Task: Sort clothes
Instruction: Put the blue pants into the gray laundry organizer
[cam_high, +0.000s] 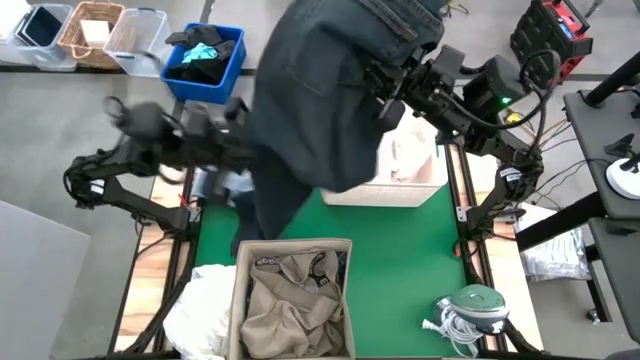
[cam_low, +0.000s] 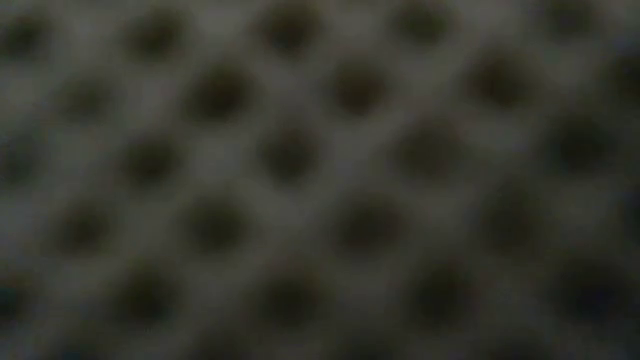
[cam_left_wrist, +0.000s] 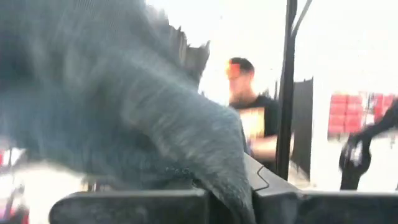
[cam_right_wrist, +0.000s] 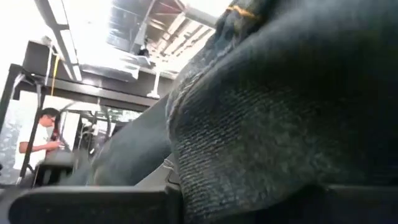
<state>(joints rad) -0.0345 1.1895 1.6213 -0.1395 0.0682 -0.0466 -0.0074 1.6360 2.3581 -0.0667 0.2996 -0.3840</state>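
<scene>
A robotics lab or workshop: a framed worktop (cam_high: 400, 250) with a green mat, storage bins (cam_high: 75, 35) alongside, exposed ceiling ducting (cam_right_wrist: 143, 25), and people (cam_left_wrist: 252, 118) standing among metal rigs.

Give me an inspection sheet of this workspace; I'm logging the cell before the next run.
Surface: green mat, partly covered.
Job's things: dark denim jeans held up over the table; khaki piece in a cardboard box; white piece beside it.
Clutter: small blue bin, three containers.
Grippers: left gripper and right gripper both at the jeans.
Cables: white coil.
Surroundings: people behind; low view blocked.
</scene>
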